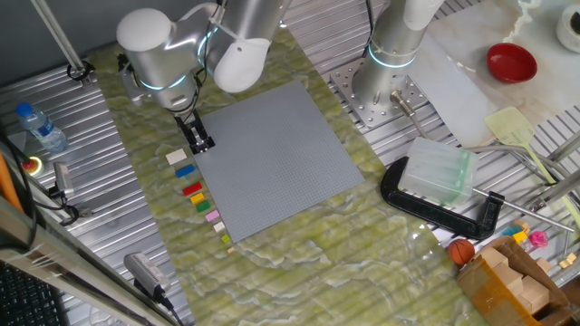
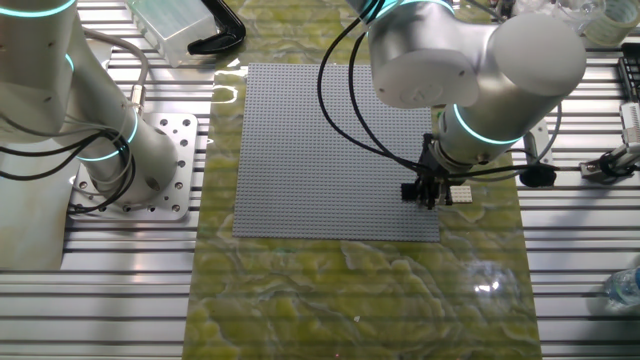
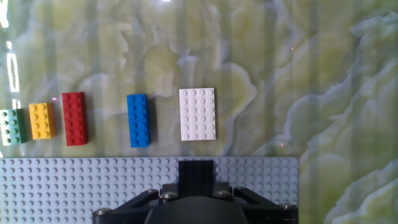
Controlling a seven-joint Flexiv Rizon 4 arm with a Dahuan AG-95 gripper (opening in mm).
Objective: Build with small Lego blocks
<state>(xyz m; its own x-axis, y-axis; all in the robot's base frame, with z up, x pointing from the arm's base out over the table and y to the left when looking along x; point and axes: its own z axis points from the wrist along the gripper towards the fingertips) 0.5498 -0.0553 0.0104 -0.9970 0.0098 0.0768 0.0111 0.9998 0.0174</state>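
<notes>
The pincer (image 3: 196, 180) is clamped on a small black plastic brick (image 3: 196, 170) over the flat grey studded baseplate (image 1: 281, 154). A cream-white brick (image 3: 198, 114) and blue brick (image 3: 138, 120) lie beside it on the green marbled surface (image 1: 299, 263).

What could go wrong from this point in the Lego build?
1. The gripper holds a black brick over the baseplate's edge strip; a small offset could leave it misseated or overhanging.
2. The white brick and blue brick lie close beside that edge, so a sideways move might knock them.
</notes>
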